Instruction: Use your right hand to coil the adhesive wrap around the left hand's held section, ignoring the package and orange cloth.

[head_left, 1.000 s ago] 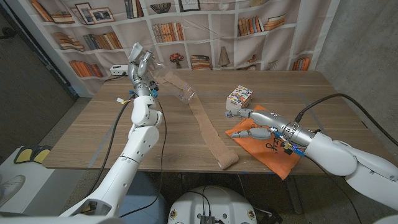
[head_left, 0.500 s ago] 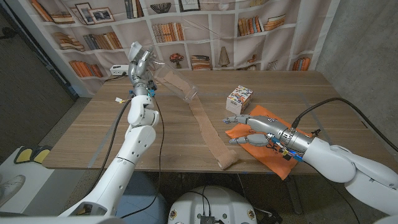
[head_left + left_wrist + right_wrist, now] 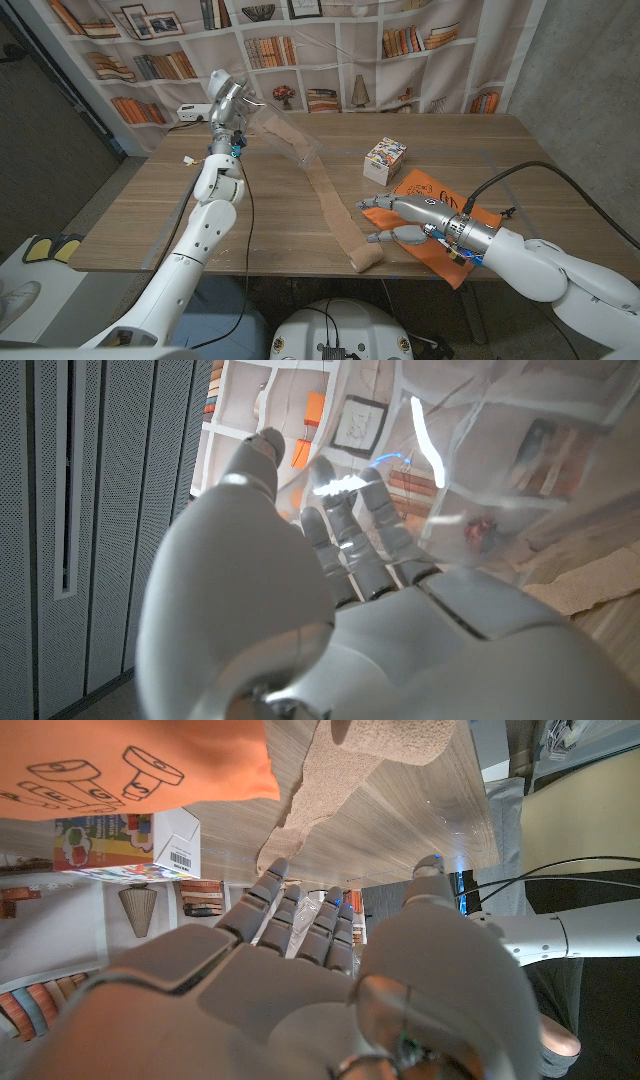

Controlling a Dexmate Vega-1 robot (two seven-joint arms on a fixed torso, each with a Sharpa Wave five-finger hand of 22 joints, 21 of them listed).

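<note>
The tan adhesive wrap [image 3: 330, 195] runs as a long strip across the table and ends in a roll [image 3: 365, 258] at the near edge. My left hand [image 3: 228, 100] holds the clear plastic film around the strip's far end up off the table. The left wrist view has my left hand [image 3: 330, 590] against the film [image 3: 500, 450] and a bit of wrap [image 3: 590, 580]. My right hand [image 3: 400, 215] hovers just right of the roll, fingers spread and empty. From the right wrist, the fingers [image 3: 290, 920] reach toward the roll [image 3: 390, 740].
An orange cloth [image 3: 445, 245] lies under and behind my right hand. A small colourful package [image 3: 385, 155] stands beyond it. A bookshelf-print curtain [image 3: 400, 40] hangs behind the table. A black cable [image 3: 540, 170] trails across the right side.
My right hand has come down a little over the orange cloth. My left hand has kept its hold, shifting only slightly.
</note>
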